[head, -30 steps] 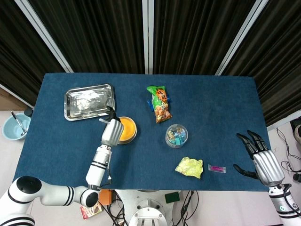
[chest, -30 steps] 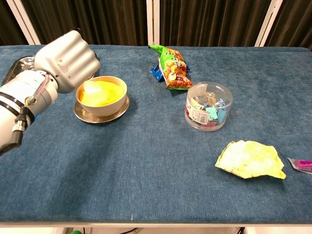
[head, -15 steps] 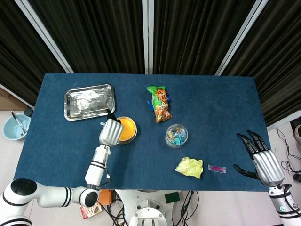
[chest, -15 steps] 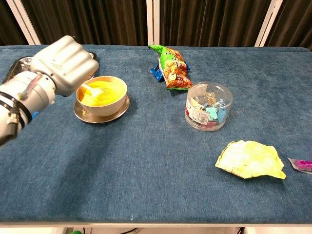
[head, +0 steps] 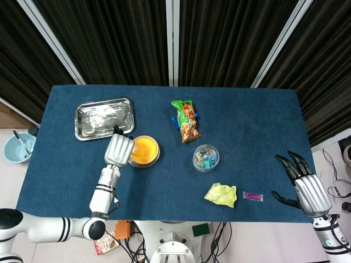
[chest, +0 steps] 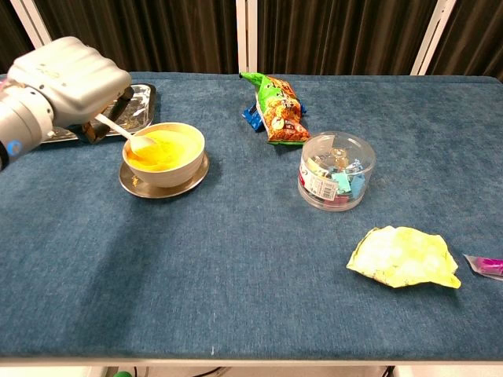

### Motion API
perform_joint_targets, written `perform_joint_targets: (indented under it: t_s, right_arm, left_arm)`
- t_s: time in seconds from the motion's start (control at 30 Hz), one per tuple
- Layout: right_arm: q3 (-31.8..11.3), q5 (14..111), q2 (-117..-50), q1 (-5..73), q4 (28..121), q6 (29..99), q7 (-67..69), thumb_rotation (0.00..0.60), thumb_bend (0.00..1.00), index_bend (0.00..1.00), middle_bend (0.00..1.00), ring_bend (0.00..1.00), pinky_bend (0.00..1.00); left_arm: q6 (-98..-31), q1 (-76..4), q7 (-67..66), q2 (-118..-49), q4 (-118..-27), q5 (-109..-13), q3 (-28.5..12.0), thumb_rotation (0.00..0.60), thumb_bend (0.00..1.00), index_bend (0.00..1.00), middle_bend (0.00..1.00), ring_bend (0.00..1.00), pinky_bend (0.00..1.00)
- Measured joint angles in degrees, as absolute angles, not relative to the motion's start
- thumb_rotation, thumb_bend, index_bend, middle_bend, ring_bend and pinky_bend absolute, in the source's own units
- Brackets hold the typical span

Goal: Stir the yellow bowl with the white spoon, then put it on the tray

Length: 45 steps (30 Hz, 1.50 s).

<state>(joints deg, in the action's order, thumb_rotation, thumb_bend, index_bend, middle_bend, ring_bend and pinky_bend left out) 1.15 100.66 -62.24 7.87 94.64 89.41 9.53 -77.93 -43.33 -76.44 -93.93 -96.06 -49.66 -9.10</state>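
spoon (chest: 126, 135): white, held by the left hand (chest: 67, 78); its bowl end dips over the near-left rim of the bowl, the handle slanting up and left into the fingers.
spoon axis: runs from the bowl up toward the far left, so the handle already points at the tray.
bowl (chest: 165, 152): yellow, on a metal saucer (chest: 192, 178), just right of the left hand; in the head view the bowl (head: 144, 150) sits just near and right of the tray's near-right corner.
tray (head: 104, 118): metal, at the far left of the table; it lies just beyond the left hand (head: 119, 149), nearly touching it in the head view.
left hand state: fingers closed on the spoon handle, back of the hand toward the camera; the exact pinch is hidden.
right hand (head: 307, 189): fingers spread, holding nothing, at the near-right table edge, well apart from bowl and tray.
nearer hand: the left, by a wide margin.
step, as judged: stirring or just ending it; the coming move would be a lift of the spoon out over the bowl's rim.
in the way: nothing between spoon and tray; the bowl's rim and the tray's raised rim are the only things to clear.
further out: snack bag (head: 186, 120) far of centre, a clear tub (head: 205, 158) of small items right of the bowl, a yellow wrapper (head: 221, 194) and a pink packet (head: 253, 195) near right.
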Motion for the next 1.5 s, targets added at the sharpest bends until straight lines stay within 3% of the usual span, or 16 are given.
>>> perform_joint_targets:
  t_s: [0.8, 1.03, 1.27, 1.5]
  right_arm:
    - [1.1, 100.6, -62.4, 7.6, 93.8, 89.8, 10.3, 0.6, 0.18, 0.06, 0.14, 0.0, 0.1]
    - [1.1, 100.5, -62.5, 7.5, 93.4, 89.9, 10.9, 0.6, 0.18, 0.06, 0.14, 0.0, 0.1]
    - [1.1, 100.5, -62.5, 7.3, 93.2, 90.2, 11.1, 0.6, 0.18, 0.06, 0.14, 0.0, 0.1]
    - [1.1, 100.6, -62.4, 7.2, 93.3, 90.4, 11.3, 0.6, 0.18, 0.06, 0.14, 0.0, 0.1]
  left_arm:
    - [-79.1, -45.9, -74.8, -89.1, -101.9, -46.5, -10.2, 0.6, 0.44, 0.6, 0.53, 0.37, 0.26]
    - [-82.9, -47.4, -83.5, -91.9, -97.7, -51.7, -6.1, 0.6, 0.44, 0.6, 0.53, 0.37, 0.26]
    - [-86.6, -48.7, -94.0, -97.9, -88.0, -60.1, -0.7, 0.6, 0.45, 0.6, 0.54, 0.37, 0.27]
    - [-88.0, -48.7, -97.5, -101.4, -82.5, -66.2, 1.7, 0.6, 0.45, 0.61, 0.54, 0.37, 0.27]
